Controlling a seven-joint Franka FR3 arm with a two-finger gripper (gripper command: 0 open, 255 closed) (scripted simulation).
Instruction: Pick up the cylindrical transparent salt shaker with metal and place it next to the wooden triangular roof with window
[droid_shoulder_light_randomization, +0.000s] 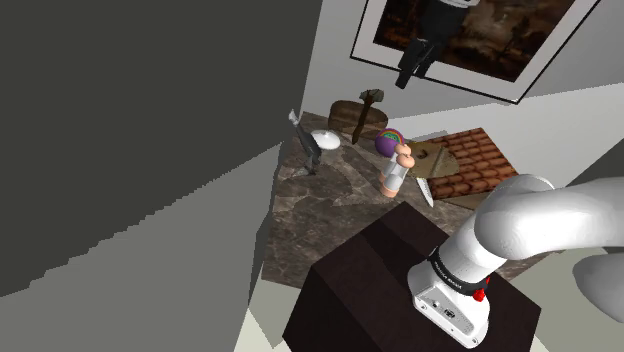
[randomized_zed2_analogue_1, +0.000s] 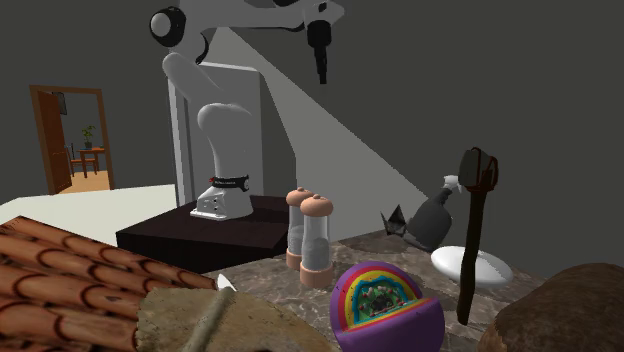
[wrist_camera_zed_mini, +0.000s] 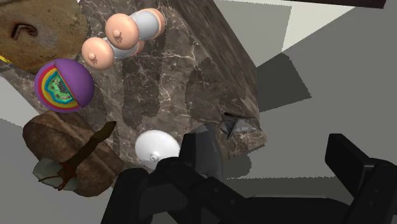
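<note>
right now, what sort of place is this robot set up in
Probably a room in a house: a framed picture on the wall, a wooden doorway onto a furnished room, and a stone-patterned table.

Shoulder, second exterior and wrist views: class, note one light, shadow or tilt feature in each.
Shoulder view: the picture is rolled, walls slant. Second exterior view: a pale wedge of light crosses the grey wall behind the white arm. Wrist view: dark shadows lie on the floor beside the brown marble tabletop.
</note>
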